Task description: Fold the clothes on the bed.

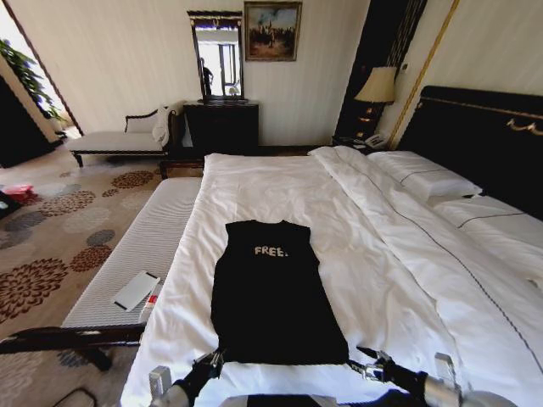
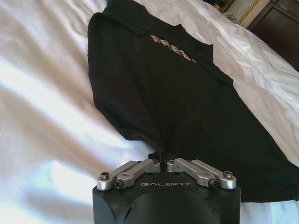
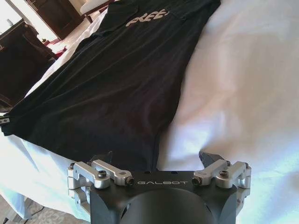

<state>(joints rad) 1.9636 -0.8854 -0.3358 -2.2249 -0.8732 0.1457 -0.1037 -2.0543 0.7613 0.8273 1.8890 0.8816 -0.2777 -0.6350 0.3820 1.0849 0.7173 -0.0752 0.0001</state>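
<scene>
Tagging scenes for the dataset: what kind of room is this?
Likely a hotel bedroom: a large bed with white linen and dark headboard, a bedside lamp, and a chaise longue by the wall.

A black T-shirt [image 1: 273,292] with white "FREE!" lettering lies flat on the white duvet [image 1: 373,254] of the bed [image 1: 501,136], sleeves folded in, hem toward the robot. The left gripper [image 1: 209,365] sits at the hem's left corner and the right gripper [image 1: 366,363] at its right corner. 2 pillows [image 1: 441,182] lie by the dark headboard. A striped bench [image 1: 144,246] stands left of the bed with a white flat object [image 1: 136,290] on it.
</scene>
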